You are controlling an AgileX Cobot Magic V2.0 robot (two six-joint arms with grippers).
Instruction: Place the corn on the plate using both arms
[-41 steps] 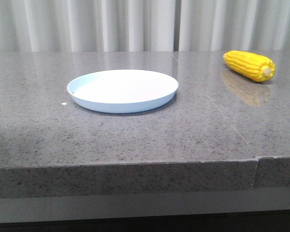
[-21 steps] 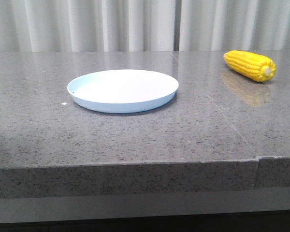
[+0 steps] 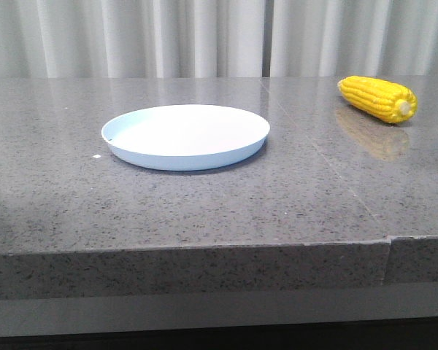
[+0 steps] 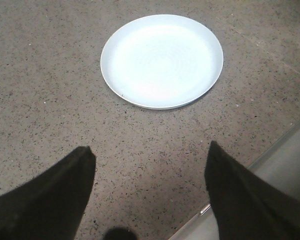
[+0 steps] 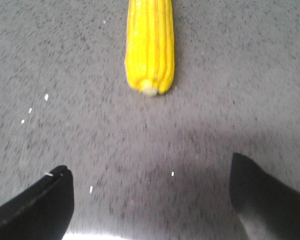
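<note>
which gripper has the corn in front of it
The right gripper: the corn lies ahead of its open fingers. The left gripper, also open, faces the plate.

A round, shallow, pale blue-white plate [image 3: 185,135] sits on the speckled grey stone counter [image 3: 204,204], a little left of the middle in the front view. A bright yellow corn cob [image 3: 377,99] lies on the counter well apart from the plate, to its right and slightly farther back, near the right edge of the view. The cob lies aslant, its stub end toward the front right and its other end toward the back left. Behind the counter hangs a pleated pale curtain [image 3: 204,36]. A seam in the counter runs between plate and cob.
</note>
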